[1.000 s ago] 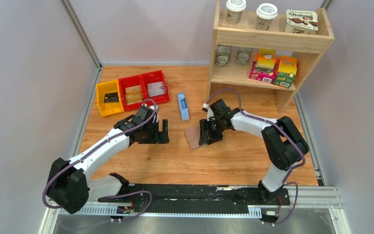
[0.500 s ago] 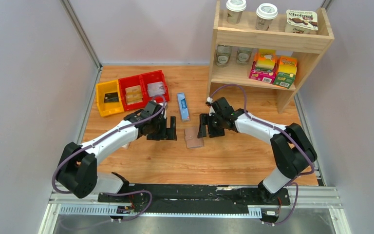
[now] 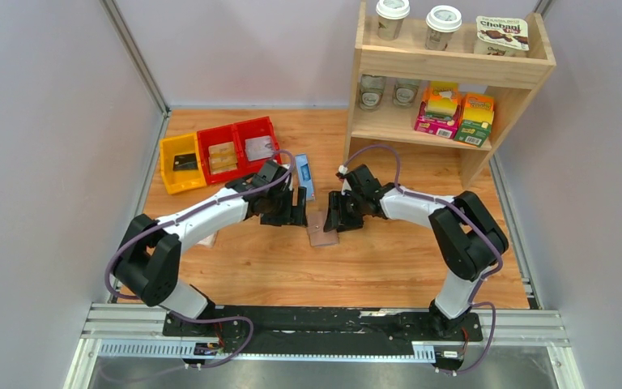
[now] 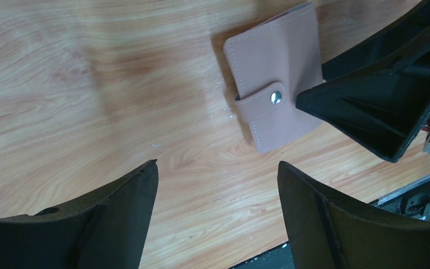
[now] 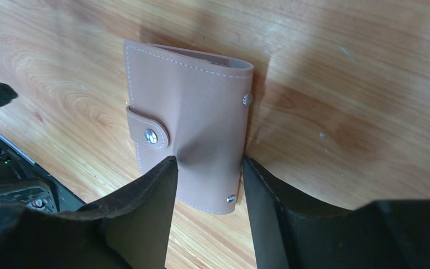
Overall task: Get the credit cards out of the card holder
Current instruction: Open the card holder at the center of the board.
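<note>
- Two white-and-black robot arms reach from the near edge over the light wooden table (image 3: 356, 267).
- The left gripper (image 4: 217, 168) hangs over bare wood just to the left of the holder. Its two black fingers stand wide apart and hold nothing.
- One tan-brown leather card holder (image 5: 190, 101) lies flat on the table between the two grippers. It is folded shut, and its one tab is fastened by one metal snap (image 5: 151, 136). Two small rivets sit along the opposite edge. Its inside is hidden.
- The right gripper (image 5: 208, 165) is about half closed on the rivet side of the holder. One fingertip (image 5: 165, 174) presses a dent into the cover beside the snap, and the other (image 5: 252, 174) stands against the edge.
- Just behind, one long narrow blue box (image 3: 304, 174) lies partly under the left wrist.
- Farther left, three plastic bins stand in a row: one yellow bin (image 3: 164, 162) and two red bins (image 3: 237, 146). The yellow one contains one dark flat piece (image 3: 185, 160).
- At the far right stands one wooden shelf (image 3: 453, 66). Two lidded paper cups (image 3: 391, 18) and one carton (image 3: 502, 34) are on top. Two glass jars (image 3: 372, 91) and some colourful small boxes (image 3: 453, 113) are on the level below.
</note>
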`<state>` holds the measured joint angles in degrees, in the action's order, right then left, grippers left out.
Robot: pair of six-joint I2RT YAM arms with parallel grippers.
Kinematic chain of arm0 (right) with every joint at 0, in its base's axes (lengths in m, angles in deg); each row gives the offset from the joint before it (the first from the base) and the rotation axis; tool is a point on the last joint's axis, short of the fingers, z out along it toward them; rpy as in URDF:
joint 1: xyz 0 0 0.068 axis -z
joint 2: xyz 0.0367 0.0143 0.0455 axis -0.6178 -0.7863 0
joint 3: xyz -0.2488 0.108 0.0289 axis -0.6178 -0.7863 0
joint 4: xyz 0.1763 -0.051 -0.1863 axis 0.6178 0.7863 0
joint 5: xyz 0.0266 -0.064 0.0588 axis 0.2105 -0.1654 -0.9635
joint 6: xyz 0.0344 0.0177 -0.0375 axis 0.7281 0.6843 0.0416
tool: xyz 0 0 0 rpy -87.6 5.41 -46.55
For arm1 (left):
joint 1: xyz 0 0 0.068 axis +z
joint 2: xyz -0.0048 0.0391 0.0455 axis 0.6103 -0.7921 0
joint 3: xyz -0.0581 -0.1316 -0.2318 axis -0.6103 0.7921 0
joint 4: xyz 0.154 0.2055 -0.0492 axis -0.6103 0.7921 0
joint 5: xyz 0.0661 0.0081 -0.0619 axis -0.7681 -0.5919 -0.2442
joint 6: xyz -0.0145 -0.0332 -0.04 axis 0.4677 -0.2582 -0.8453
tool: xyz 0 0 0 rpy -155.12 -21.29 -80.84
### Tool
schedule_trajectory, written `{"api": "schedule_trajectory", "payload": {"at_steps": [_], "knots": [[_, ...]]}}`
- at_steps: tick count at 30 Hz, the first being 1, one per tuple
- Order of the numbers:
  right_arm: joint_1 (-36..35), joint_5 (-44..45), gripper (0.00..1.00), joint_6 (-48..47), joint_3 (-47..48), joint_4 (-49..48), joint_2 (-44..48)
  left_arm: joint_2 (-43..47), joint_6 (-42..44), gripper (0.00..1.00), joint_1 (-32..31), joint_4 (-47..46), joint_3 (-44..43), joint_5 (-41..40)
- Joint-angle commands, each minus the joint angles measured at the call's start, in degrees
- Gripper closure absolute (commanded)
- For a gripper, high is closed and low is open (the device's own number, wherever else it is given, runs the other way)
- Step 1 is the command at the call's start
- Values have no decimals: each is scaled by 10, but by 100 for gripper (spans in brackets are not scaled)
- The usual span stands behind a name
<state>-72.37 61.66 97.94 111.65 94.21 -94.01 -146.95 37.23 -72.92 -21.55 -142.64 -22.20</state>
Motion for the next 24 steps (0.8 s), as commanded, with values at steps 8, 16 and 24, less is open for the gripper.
{"api": "schedule_trajectory", "payload": {"at_steps": [8,16,24], "knots": [[-1,-38,67,13,-33,-69,-17,-80,25,25,-40,24,-94,-23],[-2,-67,91,46,-66,-127,-16,-141,36,34,-68,64,-144,-39],[-7,-80,100,63,-81,-155,-23,-182,43,41,-92,105,-170,-70]]}}
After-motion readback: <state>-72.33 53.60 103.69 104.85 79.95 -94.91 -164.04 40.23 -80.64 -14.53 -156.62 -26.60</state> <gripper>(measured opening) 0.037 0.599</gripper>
